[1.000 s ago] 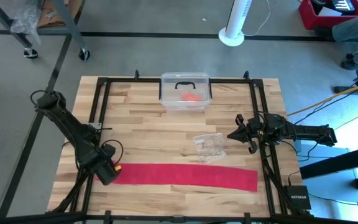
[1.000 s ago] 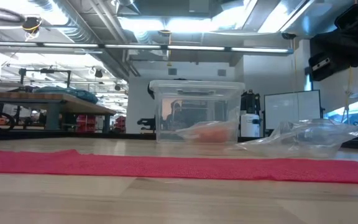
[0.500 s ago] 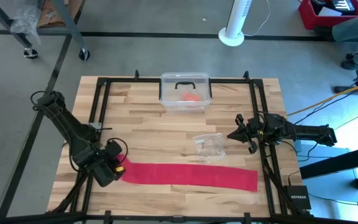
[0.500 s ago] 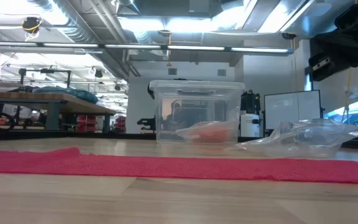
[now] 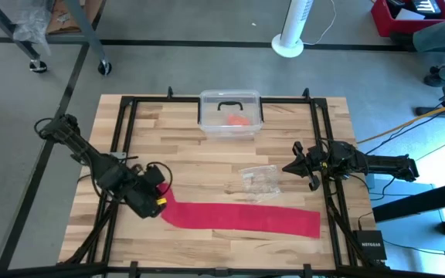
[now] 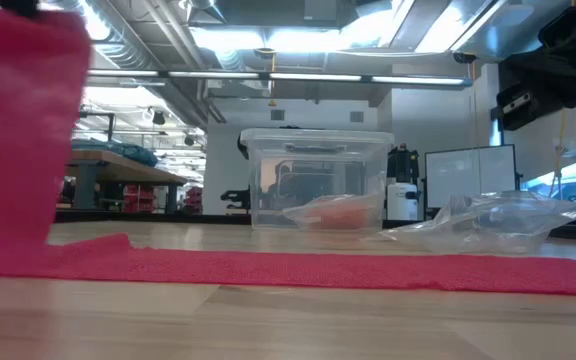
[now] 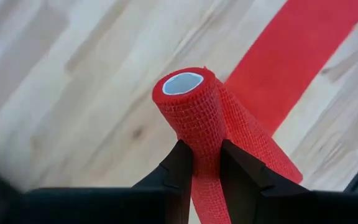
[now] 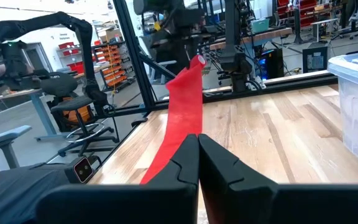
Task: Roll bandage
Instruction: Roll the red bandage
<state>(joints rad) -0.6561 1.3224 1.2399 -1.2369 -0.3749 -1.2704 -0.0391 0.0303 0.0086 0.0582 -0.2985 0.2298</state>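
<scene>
With the bandage (image 7: 191,106) clamped at its rolled end in the left claw (image 7: 205,163) and lifted off the bench (image 5: 207,166), its tail (lying flat) could be dragged crooked, while the clenched right claw (image 5: 290,166) waits.

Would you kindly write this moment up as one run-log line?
task: roll bandage | left gripper: shut on bandage end, lifted off table | right gripper: shut, waiting at right edge | bandage: mostly flat

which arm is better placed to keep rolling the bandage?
Left. The left gripper is already shut on the bandage at its rolled end, lifted off the table. The right gripper waits shut beside the plastic bag.
</scene>
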